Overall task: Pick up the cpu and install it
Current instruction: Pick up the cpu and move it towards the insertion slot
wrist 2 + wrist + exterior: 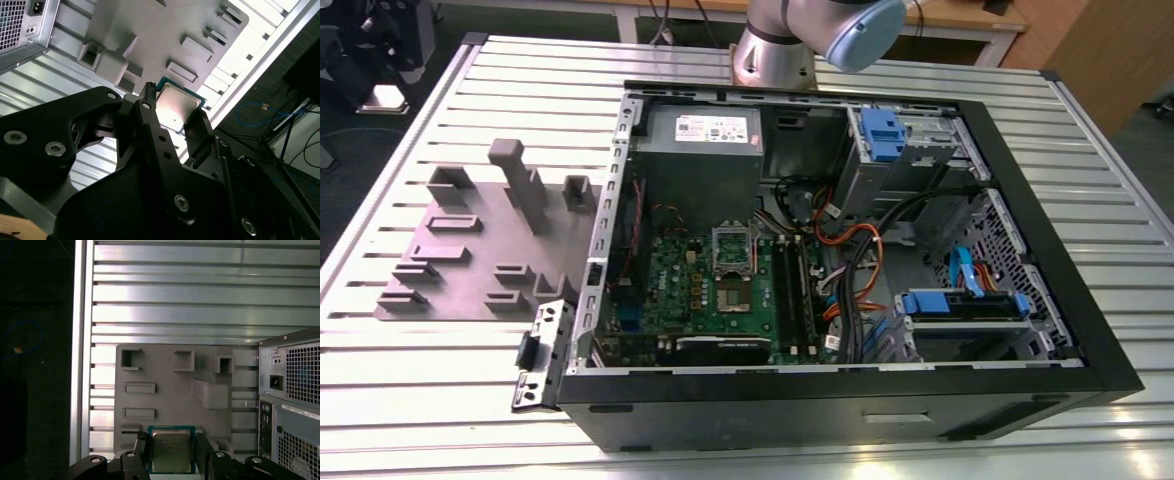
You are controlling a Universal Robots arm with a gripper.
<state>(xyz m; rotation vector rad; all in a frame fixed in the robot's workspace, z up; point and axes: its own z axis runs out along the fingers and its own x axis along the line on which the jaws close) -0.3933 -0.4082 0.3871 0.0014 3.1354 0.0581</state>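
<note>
Two black fingers of the gripper pinch the cpu by opposite edges, its silver lid showing in both wrist views. I judge it held clear of everything, above the grey fixture plate. Beyond the plate lies the slatted table, and toward the exterior view's right of the plate stands the computer case, its side open. Farther in, the motherboard carries the socket, which appears open. Risks, as I read them: the grip is narrow edge contact on a smooth part, so a jolt could tilt or drop the cpu onto plate or slats. A tilted or rotated cpu would meet the socket askew and could damage its contacts. The cables just right of the socket could snag the fingers on the way in.
</note>
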